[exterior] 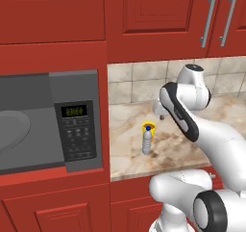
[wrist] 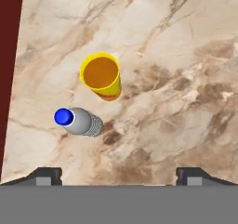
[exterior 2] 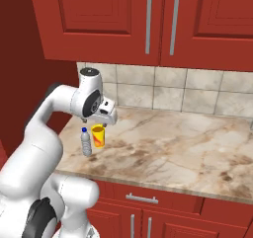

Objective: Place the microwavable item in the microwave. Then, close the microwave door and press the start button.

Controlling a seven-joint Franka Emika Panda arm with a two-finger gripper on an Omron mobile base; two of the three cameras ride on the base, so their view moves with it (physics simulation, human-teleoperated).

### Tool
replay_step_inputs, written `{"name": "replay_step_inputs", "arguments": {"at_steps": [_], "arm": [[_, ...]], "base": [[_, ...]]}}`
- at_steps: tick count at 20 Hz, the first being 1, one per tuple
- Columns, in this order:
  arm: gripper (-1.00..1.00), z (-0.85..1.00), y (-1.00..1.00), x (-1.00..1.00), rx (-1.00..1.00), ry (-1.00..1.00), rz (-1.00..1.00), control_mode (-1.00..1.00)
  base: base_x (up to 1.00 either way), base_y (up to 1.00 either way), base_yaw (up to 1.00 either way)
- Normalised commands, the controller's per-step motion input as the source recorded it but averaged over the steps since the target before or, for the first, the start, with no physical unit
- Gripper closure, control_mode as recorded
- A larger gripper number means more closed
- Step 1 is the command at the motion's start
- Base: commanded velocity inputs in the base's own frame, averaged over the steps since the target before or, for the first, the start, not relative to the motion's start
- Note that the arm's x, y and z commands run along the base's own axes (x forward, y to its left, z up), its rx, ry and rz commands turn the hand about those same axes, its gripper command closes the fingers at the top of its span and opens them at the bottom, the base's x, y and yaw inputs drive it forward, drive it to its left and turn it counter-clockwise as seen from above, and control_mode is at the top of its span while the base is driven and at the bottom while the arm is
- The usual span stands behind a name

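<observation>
- the yellow cup (exterior 2: pixel 98 136) stood upright on the marble counter (exterior 2: pixel 188 143), near the counter's left end, with a red mark visible on its side in the right base view.
- a clear water bottle (exterior 2: pixel 86 142) with a blue cap stood just beside the cup, on the side nearer the counter's front edge; in the left base view the bottle (exterior: pixel 147 140) covered most of the cup (exterior: pixel 148 126), so only the yellow rim and strips of the cup's sides showed behind it.
- from above, in the hand view, the cup (wrist: pixel 101 75) showed an open mouth with a brown fill just below the rim, and the bottle (wrist: pixel 78 121) sat close to it; whether the two touched could not be told.
- the gripper (exterior 2: pixel 101 119) hung above the cup and bottle, apart from both, pointing down at the counter.
- its jaws stood spread wide and held nothing; in the hand view the two dark fingertips (wrist: pixel 45 175) sat far apart at the bottom, with bare marble between them.
- the microwave (exterior: pixel 53 122) was set into the red cabinetry left of the counter, its cavity exposed with the round turntable (exterior: pixel 12 130) visible, its keypad panel (exterior: pixel 77 132) dark and its display lit green.
- red wall cabinets (exterior 2: pixel 148 19) with bar handles hung above a tiled backsplash (exterior 2: pixel 197 89).
</observation>
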Motion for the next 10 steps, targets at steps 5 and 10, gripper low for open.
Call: {"name": "replay_step_inputs", "arguments": {"at_steps": [5, 10], "arm": [[-1.00, -0.38, -0.09, 0.67, 0.01, 0.00, -0.01, -1.00], [-1.00, -0.62, 0.01, 0.57, 0.00, 0.00, 0.00, -1.00]], "base": [[0.00, 0.00, 0.00], [0.00, 0.00, 0.00]]}}
